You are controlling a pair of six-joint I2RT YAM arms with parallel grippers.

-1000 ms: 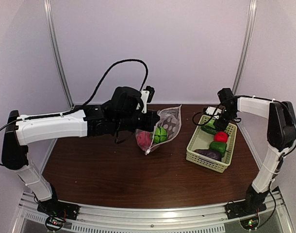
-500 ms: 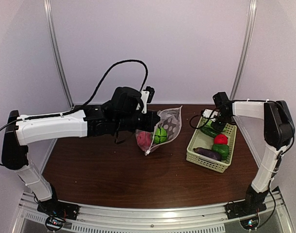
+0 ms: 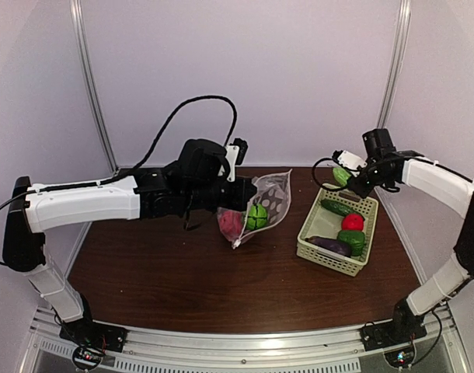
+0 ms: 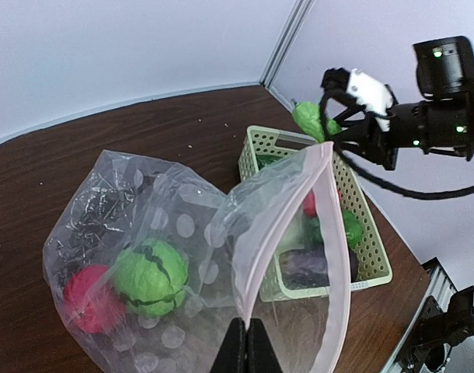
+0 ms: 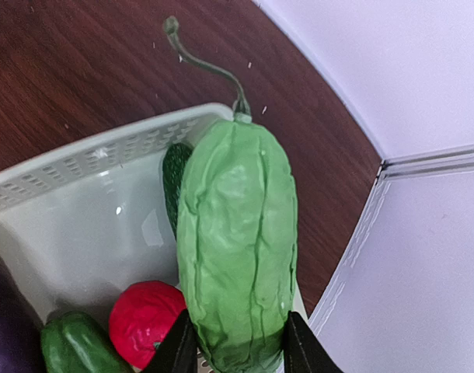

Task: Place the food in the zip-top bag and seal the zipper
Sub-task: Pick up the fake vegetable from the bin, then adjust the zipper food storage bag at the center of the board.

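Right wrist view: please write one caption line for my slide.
Right gripper holding a wrinkled light-green toy vegetable above the pale green perforated plastic basket.

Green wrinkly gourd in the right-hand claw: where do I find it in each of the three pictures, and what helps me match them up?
Top external: the green gourd is at upper right, in the right gripper, by the far rim of the pale green basket.
Left wrist: upper right of centre, beyond the basket's far rim.
Right wrist: fills the middle, pinched at the bottom edge.
Shared landmark: that basket.
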